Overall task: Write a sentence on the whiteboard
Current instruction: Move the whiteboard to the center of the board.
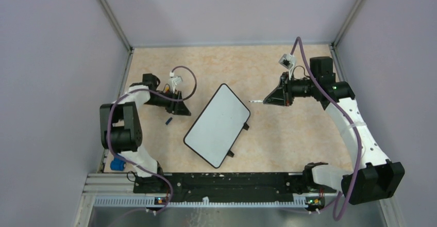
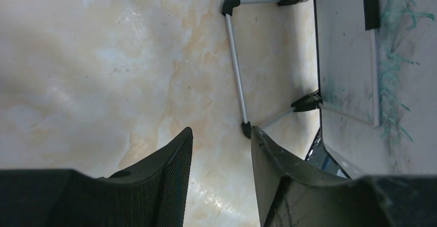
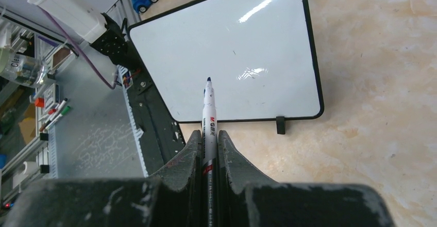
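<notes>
At the middle of the marbled table (image 1: 288, 134) the whiteboard (image 1: 218, 125) stood propped at a tilt and turned on a diagonal, between the two arms; its thin black frame had rounded corners, and two small black feet stuck out from the long edge on the robot's right; its face showed white, with streaks of glare in the right wrist view.

To the right of the board's far corner, the right gripper (image 1: 267, 101) was clenched on a white marker (image 1: 256, 101) and pointed it leftward at the board; from the wrist, the marker (image 3: 208, 108) ran straight out between the closed fingers of the right gripper (image 3: 208, 136), its dark tip lying over the whiteboard (image 3: 232, 41) near the footed edge; whether the tip touched the surface could not be told.

On the board's left the left gripper (image 1: 180, 108) sat low over the table, well apart from the board's edge; a small dark blue piece (image 1: 168, 119) lay to the near left of the gripper's fingers; in its own view the left gripper (image 2: 221, 144) was released, fingers (image 2: 172, 160) spread above bare tabletop, with a thin white rod frame (image 2: 234, 62) and a white panel marked with green scribbles (image 2: 397, 57) beyond.

Beside the left arm's base sat a small blue toy (image 1: 118, 163).
</notes>
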